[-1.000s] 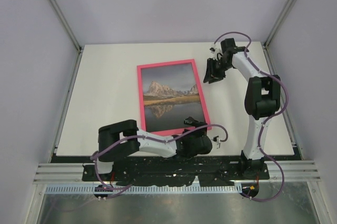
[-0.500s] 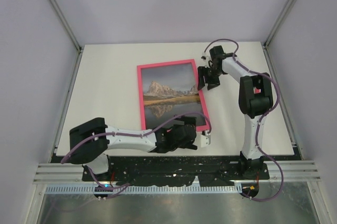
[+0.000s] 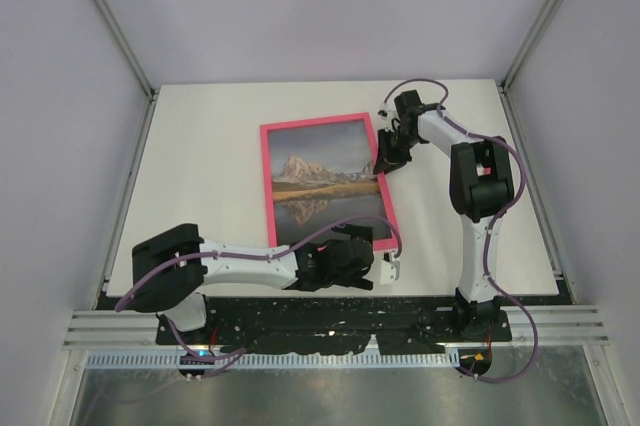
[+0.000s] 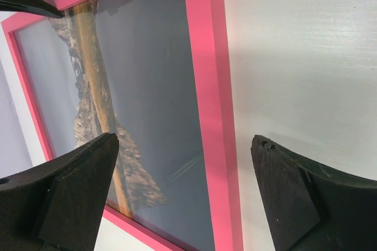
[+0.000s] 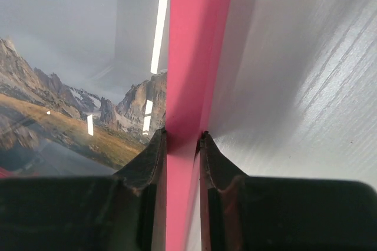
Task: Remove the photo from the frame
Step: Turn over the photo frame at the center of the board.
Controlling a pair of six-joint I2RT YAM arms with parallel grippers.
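This is a robotics lab test cell: plain pale panels (image 3: 330,6) and metal corner posts (image 3: 108,16) box in a white table (image 3: 200,146). An aluminium rail (image 3: 100,329) and slotted cable duct (image 3: 300,359) cross the bottom edge.

Top ext cam: fixed, high, behind arm bases, looks down and fwd. I get whole table (image 3: 200,146), left arm (image 3: 240,261), right arm (image 3: 480,186), full frame (image 3: 267,186). Left wrist cam: low, close, at frame corner; left gripper (image 4: 185,140) fingers fill bottom corners of view. Right wrist cam: v. close, right gripper (image 5: 182,139) tips either side of pink rail. All three share: pink rail, photo (image 3: 320,176) edge, bare tabletop.
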